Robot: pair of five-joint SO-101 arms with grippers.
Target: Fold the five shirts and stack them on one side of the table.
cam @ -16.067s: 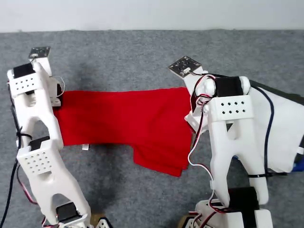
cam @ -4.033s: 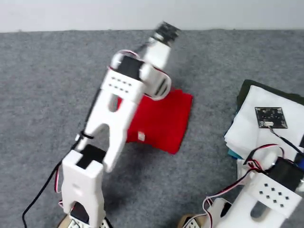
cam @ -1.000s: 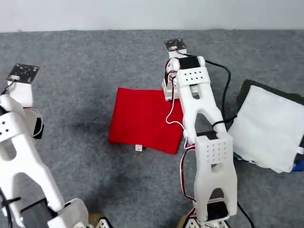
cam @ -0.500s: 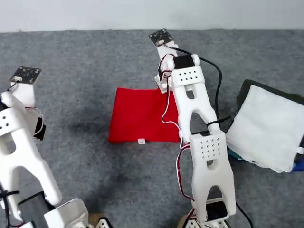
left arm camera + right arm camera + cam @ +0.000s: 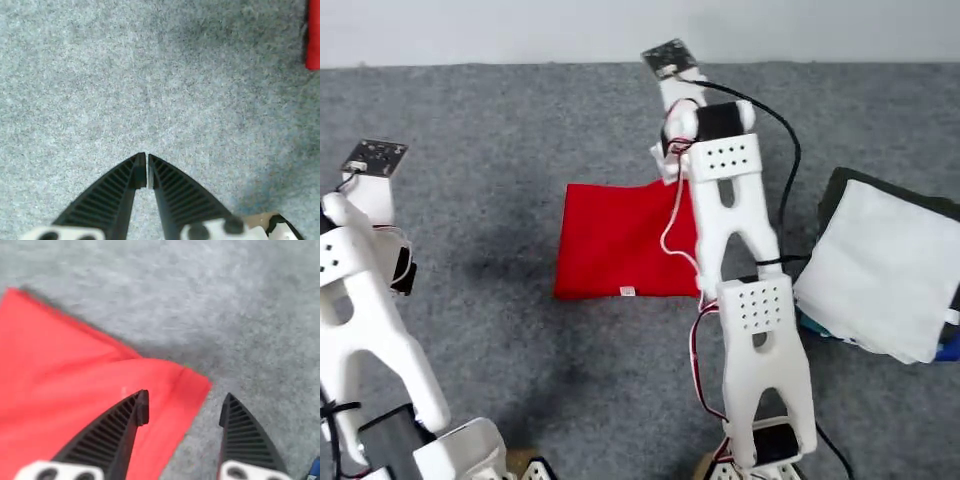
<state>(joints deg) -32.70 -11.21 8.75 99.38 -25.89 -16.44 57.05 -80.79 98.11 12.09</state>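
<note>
Red shirt [image 5: 75, 370] corner under wide right fingers [image 5: 125, 432]; left fingers [image 5: 125, 187] closed over carpet [image 5: 150, 75].

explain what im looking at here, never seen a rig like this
These are two small white robot arms at a grey carpeted table. The high view looks down from above: the left arm stands off to the side, the right arm stretches over a folded red shirt. The other two pictures come from cameras on the wrists; the black prongs are each arm's hand. The left hand is shut over bare carpet. The right hand is open above a corner of the red shirt, holding nothing. A stack of folded shirts, white on top, lies at the right.
</note>
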